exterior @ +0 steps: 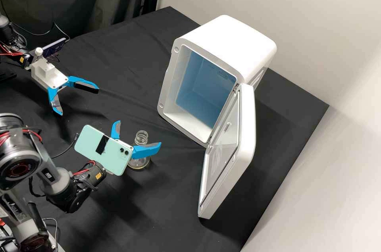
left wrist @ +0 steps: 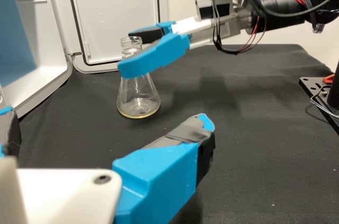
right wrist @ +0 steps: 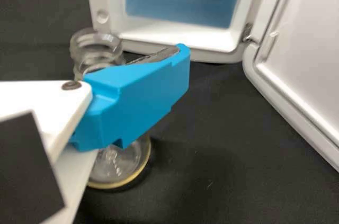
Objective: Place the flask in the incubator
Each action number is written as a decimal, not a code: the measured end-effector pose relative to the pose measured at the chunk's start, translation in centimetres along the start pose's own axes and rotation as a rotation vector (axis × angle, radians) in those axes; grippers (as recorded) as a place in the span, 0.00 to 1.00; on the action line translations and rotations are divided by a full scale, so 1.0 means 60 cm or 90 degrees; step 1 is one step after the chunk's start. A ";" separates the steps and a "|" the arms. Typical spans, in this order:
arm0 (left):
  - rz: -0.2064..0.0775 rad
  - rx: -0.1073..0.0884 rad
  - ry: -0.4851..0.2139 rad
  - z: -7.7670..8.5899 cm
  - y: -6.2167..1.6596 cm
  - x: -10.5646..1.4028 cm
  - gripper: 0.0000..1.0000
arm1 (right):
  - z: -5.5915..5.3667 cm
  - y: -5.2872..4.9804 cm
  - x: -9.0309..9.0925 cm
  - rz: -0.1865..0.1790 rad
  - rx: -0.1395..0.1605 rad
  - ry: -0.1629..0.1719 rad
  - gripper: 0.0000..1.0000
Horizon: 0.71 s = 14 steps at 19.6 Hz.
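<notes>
Two grippers up, neither one clamped on anything. My right gripper has its blue fingers spread to either side of the flask neck. From the left wrist view, one finger crosses in front of the neck and the other sits behind it. Can't tell whether either pad touches the glass.

Flask is clear glass, upright on the black bench, mouth open, with a yellowish tint around the base. It stands outside the incubator, near the lower front edge of the opening.

Incubator is a white box with a pale blue inside, opening facing my arms. Its door is swung wide open, with its bottom corner on the bench at the side of the box away from the flask.

My left gripper hangs above the bench well apart from the flask, fingers wide apart, holding nothing, pointed toward the flask.

One mint-green phone is strapped to my right wrist, just behind the fingers.
</notes>
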<state>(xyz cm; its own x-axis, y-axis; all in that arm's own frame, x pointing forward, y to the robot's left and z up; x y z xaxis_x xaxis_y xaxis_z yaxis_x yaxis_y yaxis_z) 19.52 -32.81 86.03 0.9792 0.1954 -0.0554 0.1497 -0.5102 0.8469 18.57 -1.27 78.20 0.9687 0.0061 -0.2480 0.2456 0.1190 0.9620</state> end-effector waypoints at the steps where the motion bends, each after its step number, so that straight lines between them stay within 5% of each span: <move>1: 0.000 0.000 0.000 0.000 0.000 0.000 1.00 | 0.002 -0.006 0.002 -0.013 -0.007 -0.003 1.00; 6: 0.001 0.001 0.000 0.000 0.001 0.000 1.00 | 0.007 -0.036 0.014 -0.069 -0.020 -0.019 1.00; 14: 0.002 0.002 0.000 0.000 0.001 0.000 1.00 | 0.009 -0.046 0.035 -0.073 -0.009 -0.036 1.00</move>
<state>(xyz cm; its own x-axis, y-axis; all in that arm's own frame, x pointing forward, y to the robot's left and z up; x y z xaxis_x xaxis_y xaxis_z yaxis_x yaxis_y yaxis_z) 19.51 -32.88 86.09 0.9797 0.1936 -0.0529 0.1470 -0.5130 0.8457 19.91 -2.13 75.07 0.9350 -0.0641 -0.3487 0.3543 0.1303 0.9260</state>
